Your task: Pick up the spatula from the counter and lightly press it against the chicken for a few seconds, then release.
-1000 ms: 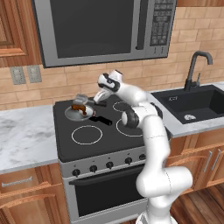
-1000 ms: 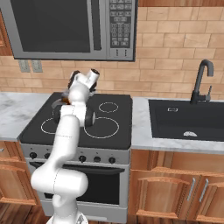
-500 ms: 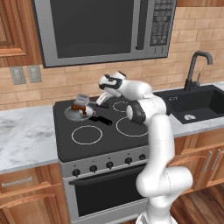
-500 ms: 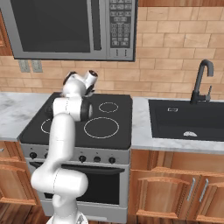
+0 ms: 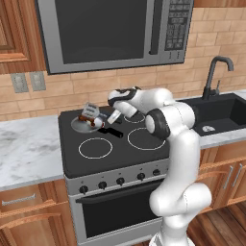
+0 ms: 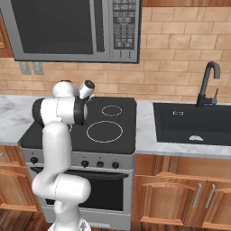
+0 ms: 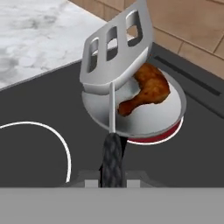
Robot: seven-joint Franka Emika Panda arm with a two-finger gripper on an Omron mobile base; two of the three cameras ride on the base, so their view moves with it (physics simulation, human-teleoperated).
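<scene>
A metal spatula (image 7: 116, 52) with a slotted blade and a dark handle is held over a round pan (image 7: 144, 124) on the stove's back left burner. My gripper (image 7: 112, 180) is shut on the spatula's handle. The blade is tilted and covers the upper left edge of the brown chicken leg (image 7: 148, 89) lying in the pan; whether it touches I cannot tell. In the left base view my gripper (image 5: 114, 116) reaches from the right toward the pan (image 5: 79, 125), with the spatula (image 5: 90, 111) just above the chicken (image 5: 94, 122).
The pan's black handle (image 5: 114, 131) points toward the stove's middle. The black stovetop (image 6: 113, 131) has ring burners. A microwave (image 5: 110, 29) hangs above, marble counter (image 5: 29, 149) lies to the left, and a sink (image 6: 189, 124) with a faucet sits to the right.
The arm's elbow and wrist have swung round. The spatula's blade has stayed over the pan and the chicken, shifting only slightly.
</scene>
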